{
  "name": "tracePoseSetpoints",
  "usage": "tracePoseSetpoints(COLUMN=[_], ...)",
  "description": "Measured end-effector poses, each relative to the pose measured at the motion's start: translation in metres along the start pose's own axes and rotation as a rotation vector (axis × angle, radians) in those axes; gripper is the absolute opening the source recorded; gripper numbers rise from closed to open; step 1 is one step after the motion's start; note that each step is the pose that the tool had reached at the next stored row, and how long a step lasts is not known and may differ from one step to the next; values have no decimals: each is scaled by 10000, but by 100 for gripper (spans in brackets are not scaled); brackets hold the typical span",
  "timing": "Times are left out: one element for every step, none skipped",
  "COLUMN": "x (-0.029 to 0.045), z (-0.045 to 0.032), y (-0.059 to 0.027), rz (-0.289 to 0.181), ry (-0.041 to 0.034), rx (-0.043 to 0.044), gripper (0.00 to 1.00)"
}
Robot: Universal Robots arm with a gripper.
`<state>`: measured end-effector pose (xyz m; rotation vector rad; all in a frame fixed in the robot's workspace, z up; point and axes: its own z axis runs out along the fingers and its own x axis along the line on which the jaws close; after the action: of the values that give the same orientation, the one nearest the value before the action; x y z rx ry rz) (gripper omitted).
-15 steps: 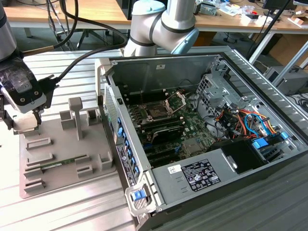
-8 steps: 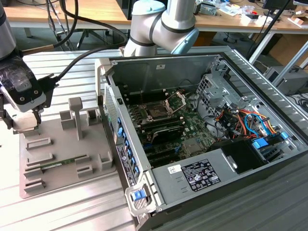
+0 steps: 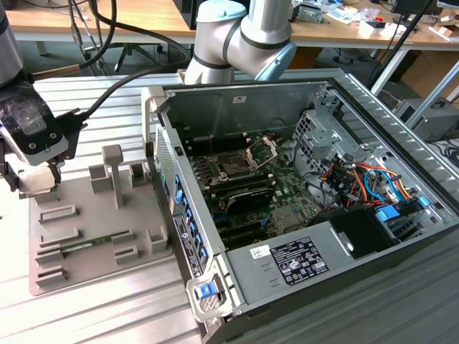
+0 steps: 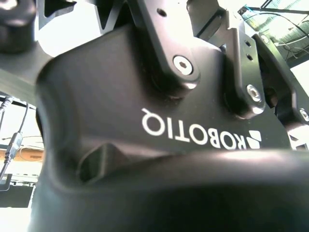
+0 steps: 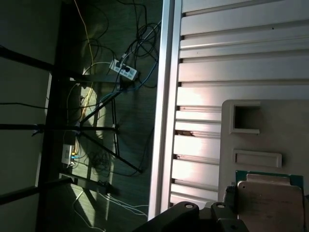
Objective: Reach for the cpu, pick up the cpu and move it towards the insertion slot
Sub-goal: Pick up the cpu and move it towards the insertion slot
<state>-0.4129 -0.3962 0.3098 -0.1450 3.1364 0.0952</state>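
While the arm (image 3: 244, 32) reaches toward the exterior view's left, its hand (image 3: 34, 180) hangs over the rear left corner of the grey tray (image 3: 93, 236), well apart from the open PC case (image 3: 315, 93).

Findings:

1. Hand cond.: part open. The second wrist view gives its black body at close range. The exterior view gives it w/ a black-and-clear mount above.

2. Cpu pos.: in the first wrist view the cpu (image 5: 270, 202) is held flat above the tray, silvery top up, w/ a green edge along one side. It sits just beside the hand's dark lower parts. They touch, and the chip is gripped.

3. Tray: rests on the ribbed metal counter (image 3: 107, 315). It carries several raised blocks (image 3: 112, 168) of the same grey, and one recess holds a thin green strip.

4. Insertion slot (image 3: 234, 166): inside the case on the green board (image 3: 287, 193), w/ a dark centre. Its metal frame (image 3: 262, 149) stands hinged up at the rear side. The slot is well apart from cpu and hand, w/ the case's side wall btwn them.

5. Misc.: orange and blue cables (image 3: 366, 179) run in the case toward the exterior view's right. Beyond the counter edge, the first wrist view gives a dark floor (image 5: 96, 183) w/ loose leads and a power strip.
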Motion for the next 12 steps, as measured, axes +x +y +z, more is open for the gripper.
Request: tracePoseSetpoints(x=[0,0,0,0,0,0,0,0,0,0,0,0], z=[-6,-12,-20,-28,-36,-45,-50,-56,-64,-69,-75,-82], y=[0,1,1,2,2,3,3,3,4,4,4,5], rz=[0,0,0,-1,0,0,0,0,0,0,0,0], ry=[0,0,0,1,0,1,0,1,0,0,-1,-1], rx=[-1,-3,-4,-5,-6,-7,-7,-8,-9,-10,-11,-11], gripper=[54,54,54,54,54,54,54,54,54,54,54,54])
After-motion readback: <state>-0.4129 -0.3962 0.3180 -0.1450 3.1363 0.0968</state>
